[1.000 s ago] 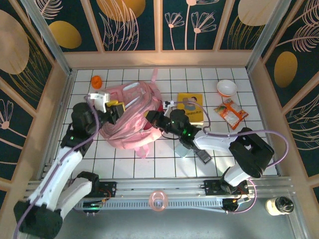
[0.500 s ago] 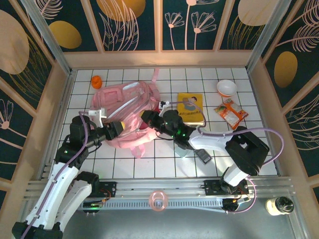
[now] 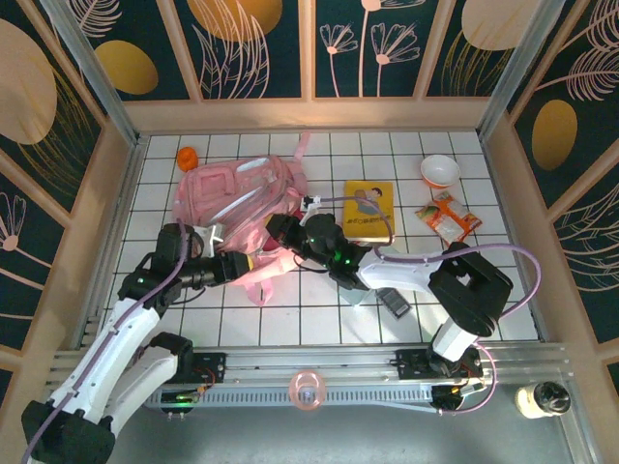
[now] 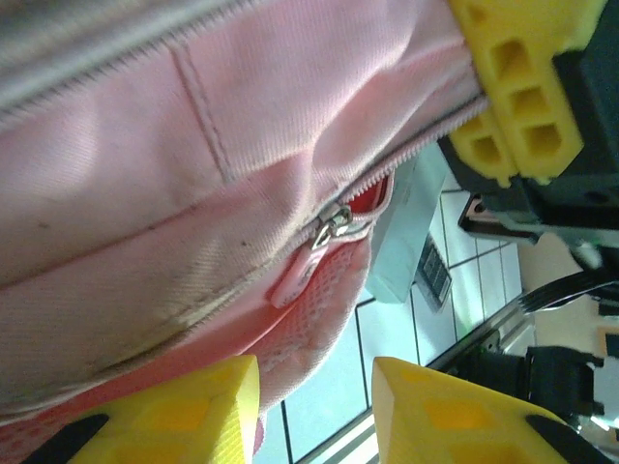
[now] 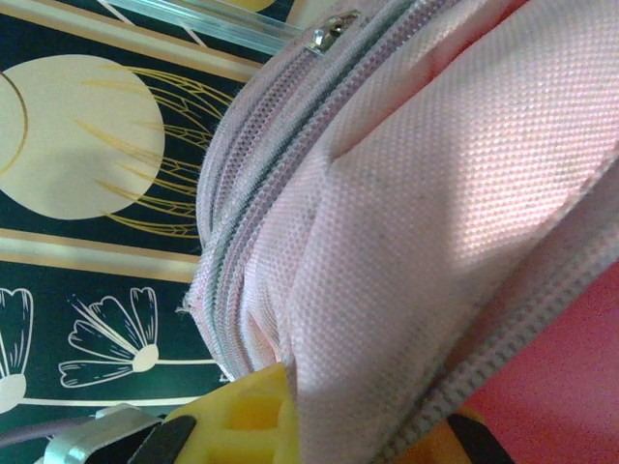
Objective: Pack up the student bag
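Note:
The student bag (image 3: 237, 193), a big soft pink backpack, lies at the back left of the tiled table. My right gripper (image 3: 278, 232) is shut on a fold of its fabric at the right edge; in the right wrist view the pink cloth and a zipper track (image 5: 242, 242) run down between the yellow fingers (image 5: 242, 416). My left gripper (image 3: 247, 263) sits low at the bag's near edge and stands open. In the left wrist view, tile shows between its fingertips (image 4: 314, 387), and a zipper pull (image 4: 334, 222) and pink mesh hang just above them.
A yellow book (image 3: 369, 211) lies right of the bag, with a white bowl (image 3: 440, 171) and an orange snack packet (image 3: 448, 219) farther right. An orange object (image 3: 188, 157) sits at the back left. A pale box (image 3: 356, 290) and a black device (image 3: 394, 302) lie under the right arm.
My left gripper has dropped from the bag's upper left side to its near edge. My right gripper has moved left with the fabric, and the bag has shifted back and left.

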`<state>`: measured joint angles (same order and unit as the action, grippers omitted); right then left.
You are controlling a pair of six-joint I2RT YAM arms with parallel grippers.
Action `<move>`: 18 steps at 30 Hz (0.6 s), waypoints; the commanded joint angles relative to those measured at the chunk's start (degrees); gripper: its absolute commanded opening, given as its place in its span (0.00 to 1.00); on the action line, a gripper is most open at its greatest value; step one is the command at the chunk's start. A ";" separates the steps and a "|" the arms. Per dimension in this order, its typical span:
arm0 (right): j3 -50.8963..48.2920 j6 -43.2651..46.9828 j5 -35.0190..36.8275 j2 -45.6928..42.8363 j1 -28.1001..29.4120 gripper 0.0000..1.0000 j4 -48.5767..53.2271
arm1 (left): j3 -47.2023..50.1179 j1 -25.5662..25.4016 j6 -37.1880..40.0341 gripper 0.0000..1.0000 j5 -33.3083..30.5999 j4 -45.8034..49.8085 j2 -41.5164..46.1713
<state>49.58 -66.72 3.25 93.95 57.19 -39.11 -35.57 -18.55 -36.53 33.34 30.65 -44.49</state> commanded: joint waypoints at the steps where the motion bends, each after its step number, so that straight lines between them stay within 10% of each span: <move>1: 3.38 1.72 3.79 0.13 0.81 0.00 -4.09 | -1.78 -1.31 -1.56 0.36 -0.77 -0.04 -0.99; 18: 8.30 3.47 9.32 0.53 6.17 0.00 -0.39 | -5.33 -5.74 0.60 0.36 -11.48 1.87 -8.27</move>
<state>54.24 -63.77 9.34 94.85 62.30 -34.39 -38.98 -23.40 -37.32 25.69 30.26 -51.88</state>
